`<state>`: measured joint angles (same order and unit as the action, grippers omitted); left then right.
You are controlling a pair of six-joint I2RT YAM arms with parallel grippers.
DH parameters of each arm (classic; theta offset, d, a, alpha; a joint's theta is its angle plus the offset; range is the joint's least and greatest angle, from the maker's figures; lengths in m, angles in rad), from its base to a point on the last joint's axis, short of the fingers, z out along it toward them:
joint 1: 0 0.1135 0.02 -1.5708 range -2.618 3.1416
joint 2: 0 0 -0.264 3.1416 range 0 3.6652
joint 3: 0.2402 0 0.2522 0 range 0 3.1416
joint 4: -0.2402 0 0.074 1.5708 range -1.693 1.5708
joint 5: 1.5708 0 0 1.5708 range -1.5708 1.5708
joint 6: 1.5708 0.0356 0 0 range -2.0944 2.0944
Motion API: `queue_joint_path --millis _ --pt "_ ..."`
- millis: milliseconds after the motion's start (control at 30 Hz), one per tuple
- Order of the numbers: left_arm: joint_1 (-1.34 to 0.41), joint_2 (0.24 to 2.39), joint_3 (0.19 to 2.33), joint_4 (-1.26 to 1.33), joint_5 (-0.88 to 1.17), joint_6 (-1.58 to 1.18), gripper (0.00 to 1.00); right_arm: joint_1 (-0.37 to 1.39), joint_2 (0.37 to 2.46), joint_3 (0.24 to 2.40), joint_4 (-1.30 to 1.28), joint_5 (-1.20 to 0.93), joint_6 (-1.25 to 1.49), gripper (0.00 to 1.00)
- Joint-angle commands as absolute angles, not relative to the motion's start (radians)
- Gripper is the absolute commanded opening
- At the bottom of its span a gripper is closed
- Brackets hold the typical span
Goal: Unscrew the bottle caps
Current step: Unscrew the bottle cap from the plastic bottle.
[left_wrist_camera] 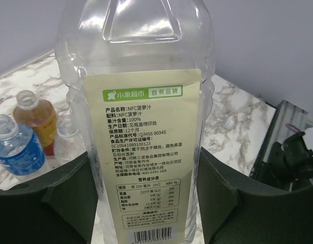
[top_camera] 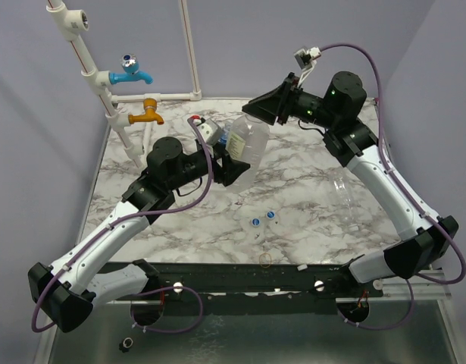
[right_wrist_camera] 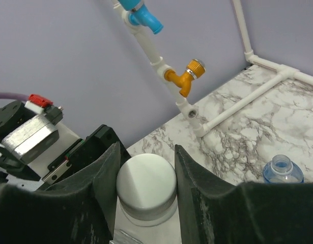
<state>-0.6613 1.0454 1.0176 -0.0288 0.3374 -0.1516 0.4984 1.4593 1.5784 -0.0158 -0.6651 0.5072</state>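
A large squarish clear bottle (top_camera: 249,141) with a pale label (left_wrist_camera: 146,152) is held up above the table. My left gripper (top_camera: 234,164) (left_wrist_camera: 146,173) is shut on its body, one finger on each side. My right gripper (top_camera: 264,111) (right_wrist_camera: 146,151) is over its top and shut on its white cap (right_wrist_camera: 146,184). Two blue-and-white caps (top_camera: 256,222) (top_camera: 271,215) lie loose on the table. Behind the big bottle stand a blue-labelled bottle (left_wrist_camera: 13,148), an amber bottle (left_wrist_camera: 37,120) and a small plain bottle (left_wrist_camera: 69,136), all with open necks. Another plain bottle (top_camera: 343,194) lies at the right.
A white pipe frame with a blue tap (top_camera: 131,74) and an orange tap (top_camera: 148,114) stands at the back left. A thin yellowish ring (top_camera: 265,259) lies near the marble table's front edge (top_camera: 217,254). The blue bottle's open mouth (right_wrist_camera: 282,168) shows beside my right gripper.
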Motion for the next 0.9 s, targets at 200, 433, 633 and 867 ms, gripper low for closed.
queue_joint_path --millis 200,433,633,867 --pt "-0.646 1.039 1.088 0.104 0.904 -0.339 0.0 0.512 1.351 1.458 0.435 -1.213 0.641 0.0" --pt "-0.646 1.028 1.092 0.099 0.981 -0.319 0.0 0.512 1.359 1.479 0.5 -1.367 0.706 0.01" --pt "-0.646 1.01 1.067 0.05 0.861 -0.241 0.0 0.511 1.337 1.622 -0.011 -1.042 0.362 0.66" --pt "-0.646 1.004 1.008 0.021 0.517 -0.048 0.0 0.512 1.353 1.711 -0.246 -0.576 0.335 1.0"
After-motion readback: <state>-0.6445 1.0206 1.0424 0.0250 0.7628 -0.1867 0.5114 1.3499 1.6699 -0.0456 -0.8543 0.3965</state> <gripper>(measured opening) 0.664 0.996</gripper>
